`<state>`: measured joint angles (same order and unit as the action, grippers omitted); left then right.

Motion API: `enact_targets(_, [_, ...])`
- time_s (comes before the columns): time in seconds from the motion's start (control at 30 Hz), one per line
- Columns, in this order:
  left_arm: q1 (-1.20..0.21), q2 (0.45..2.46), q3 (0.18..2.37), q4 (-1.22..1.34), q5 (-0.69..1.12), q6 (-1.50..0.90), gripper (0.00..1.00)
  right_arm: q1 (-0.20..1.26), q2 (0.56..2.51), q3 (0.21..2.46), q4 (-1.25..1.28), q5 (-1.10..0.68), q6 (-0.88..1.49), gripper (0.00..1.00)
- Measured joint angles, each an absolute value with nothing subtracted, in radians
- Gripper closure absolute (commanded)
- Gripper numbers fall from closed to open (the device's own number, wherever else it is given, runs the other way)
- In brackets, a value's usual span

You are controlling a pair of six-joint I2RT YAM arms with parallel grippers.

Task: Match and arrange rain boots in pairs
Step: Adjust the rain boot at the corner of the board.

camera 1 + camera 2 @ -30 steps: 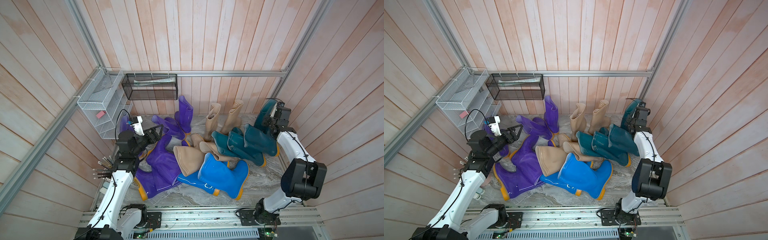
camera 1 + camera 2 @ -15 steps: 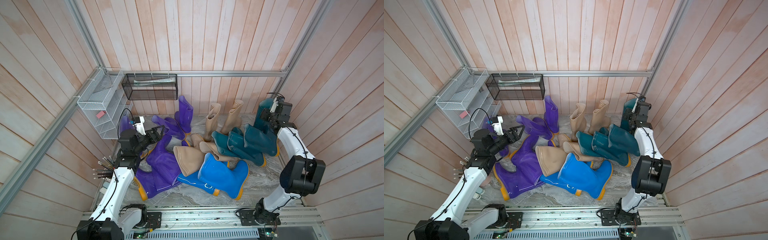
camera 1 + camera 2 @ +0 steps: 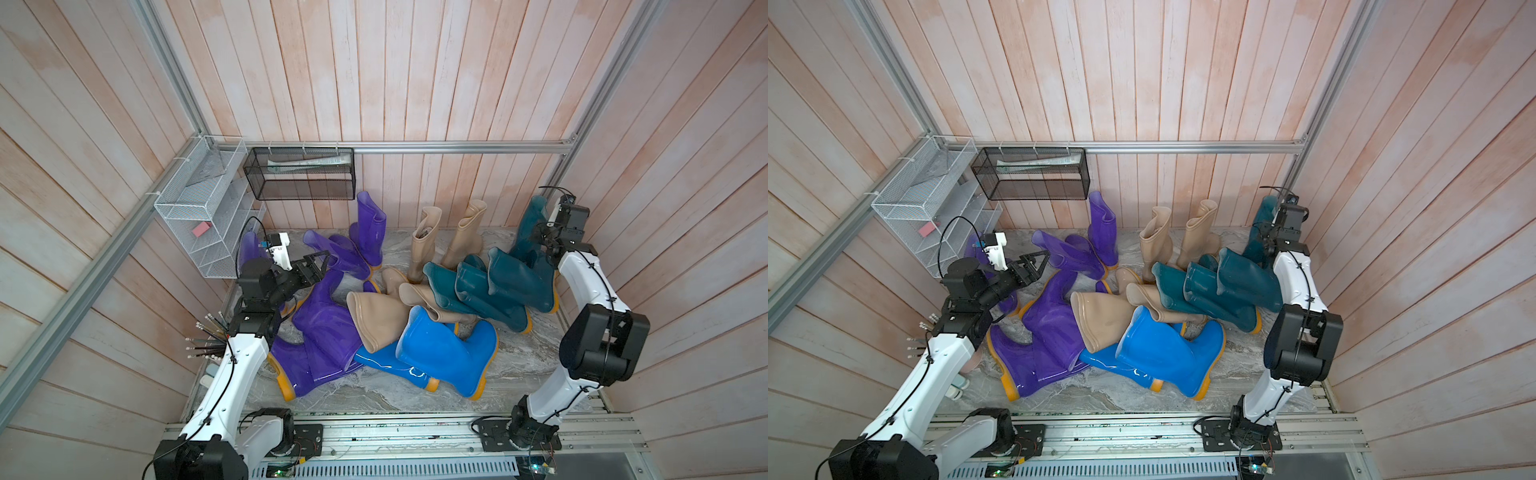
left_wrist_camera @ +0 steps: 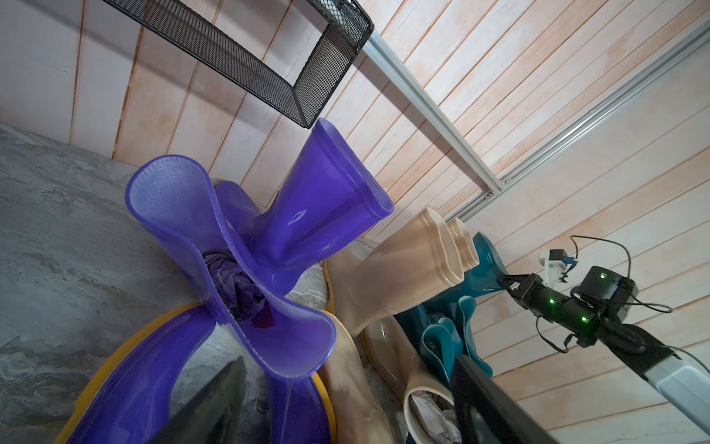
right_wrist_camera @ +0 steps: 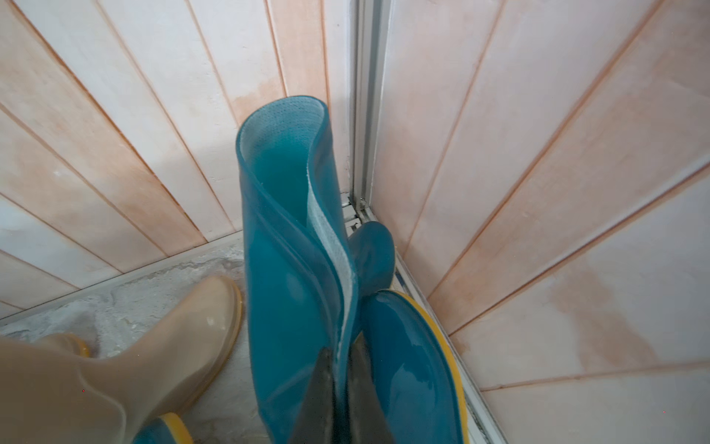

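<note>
Two pairs: my right jaws pinch the collar of a tall glossy dark teal rubber boot (image 5: pixel 284 269); my left jaws stand wide open, empty.

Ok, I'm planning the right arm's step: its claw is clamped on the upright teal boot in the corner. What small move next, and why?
Probably opening the claw to let go: the right claw is shut on the shaft edge of the teal boot, and a second teal boot lies beside it in the corner, so dragging might snag.

A staged robot test booth; plank walls (image 3: pixel 415 83), aluminium frame (image 3: pixel 457 146), base rail (image 3: pixel 395 432).
</note>
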<state>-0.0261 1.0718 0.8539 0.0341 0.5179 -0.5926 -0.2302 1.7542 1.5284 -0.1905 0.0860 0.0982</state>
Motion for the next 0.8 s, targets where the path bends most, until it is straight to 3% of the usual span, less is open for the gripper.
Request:
enact_targets(0.07, [-0.026,1.076,0.854,0.034,0.521,-0.595,0.14,-0.242,1.757,1.529,-0.202,0.086,0.095,0.82])
enact_targets(0.2, [-0.026,1.077,0.854,0.038,0.524,-0.595,0.14,-0.247,1.734,1.489,-0.187,0.073,0.107,0.63])
enact_targets(0.57, [-0.026,1.041,0.854,0.038,0.524,-0.594,0.13,-0.157,1.509,1.354,-0.183,0.093,0.162,0.58])
enact_targets(0.8, [-0.026,1.018,0.843,0.048,0.533,-0.595,0.13,-0.014,1.349,1.219,-0.200,0.176,0.176,0.43])
